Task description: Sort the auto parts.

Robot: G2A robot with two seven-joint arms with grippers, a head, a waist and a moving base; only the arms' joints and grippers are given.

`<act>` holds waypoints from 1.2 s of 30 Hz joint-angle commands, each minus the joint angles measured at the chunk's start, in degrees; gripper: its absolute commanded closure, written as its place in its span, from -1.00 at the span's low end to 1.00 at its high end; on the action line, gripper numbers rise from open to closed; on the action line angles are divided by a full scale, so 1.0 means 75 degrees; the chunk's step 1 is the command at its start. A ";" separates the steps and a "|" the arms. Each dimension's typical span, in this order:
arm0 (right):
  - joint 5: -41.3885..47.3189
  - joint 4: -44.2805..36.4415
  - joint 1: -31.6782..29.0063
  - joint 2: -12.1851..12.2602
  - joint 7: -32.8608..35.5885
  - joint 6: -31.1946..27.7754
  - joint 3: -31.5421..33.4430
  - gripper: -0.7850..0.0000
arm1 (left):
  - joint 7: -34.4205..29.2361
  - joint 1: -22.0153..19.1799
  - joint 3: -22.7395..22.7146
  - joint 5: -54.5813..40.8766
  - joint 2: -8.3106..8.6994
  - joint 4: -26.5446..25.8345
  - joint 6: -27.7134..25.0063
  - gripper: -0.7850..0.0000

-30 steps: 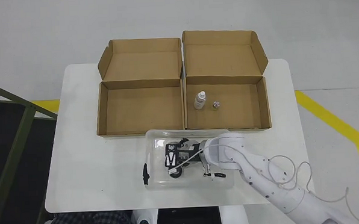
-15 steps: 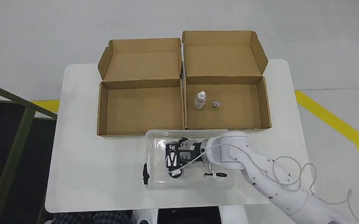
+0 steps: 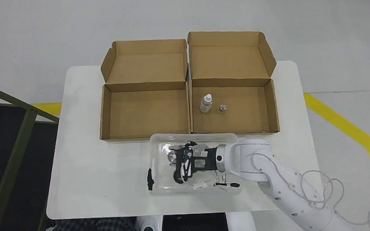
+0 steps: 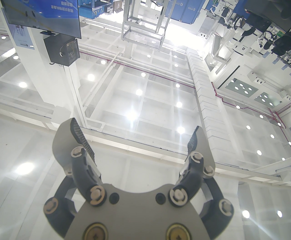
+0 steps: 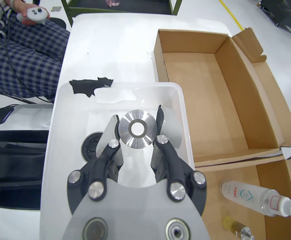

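Right wrist view shows the right end effector [image 5: 138, 127] closed on a silver machined metal disc with a round centre hole [image 5: 128, 142], one finger pressed to each side of its rim. The disc is held over the floor of a clear rectangular plastic bin [image 5: 184, 127]; whether it touches the floor cannot be told. A black round part [image 5: 89, 147] lies in the bin just beside the end effector, and a torn strip of black tape [image 5: 87, 86] sits on the bin's rim.

In the top view the bin [image 3: 156, 141] stands at the near middle of the white desk [image 3: 90, 157], with the right end effector [image 3: 181, 162] in its left half. Two open brown cardboard boxes stand side by side at the far edge. The left box [image 3: 146, 114] has a bare floor. The right box [image 3: 253, 112] holds a small clear bottle with a white cap [image 3: 205, 103] near its left wall, and a small metal cylinder [image 3: 222, 107] just beside it.

The left end effector [image 4: 135, 131] points up at the ceiling, its fingers spread wide.
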 commanded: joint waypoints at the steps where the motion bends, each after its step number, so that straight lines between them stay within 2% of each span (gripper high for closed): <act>1: 0.0258 0.0009 -0.0048 0.0030 -0.0081 -0.0109 0.0147 1.00 | 0.0000 0.0000 0.0000 0.0000 0.0000 0.0000 0.0000 -1.00; 27: 0.3030 -0.0603 -0.1137 0.0552 -0.1414 -0.0713 0.3441 1.00 | 0.0000 0.0000 0.0000 0.0000 0.0000 0.0000 0.0000 -1.00; 36: 0.3485 -0.0558 -0.1387 0.0643 -0.1615 -0.0679 0.4069 1.00 | 0.0000 0.0000 0.0000 0.0000 0.0000 0.0000 0.0000 -1.00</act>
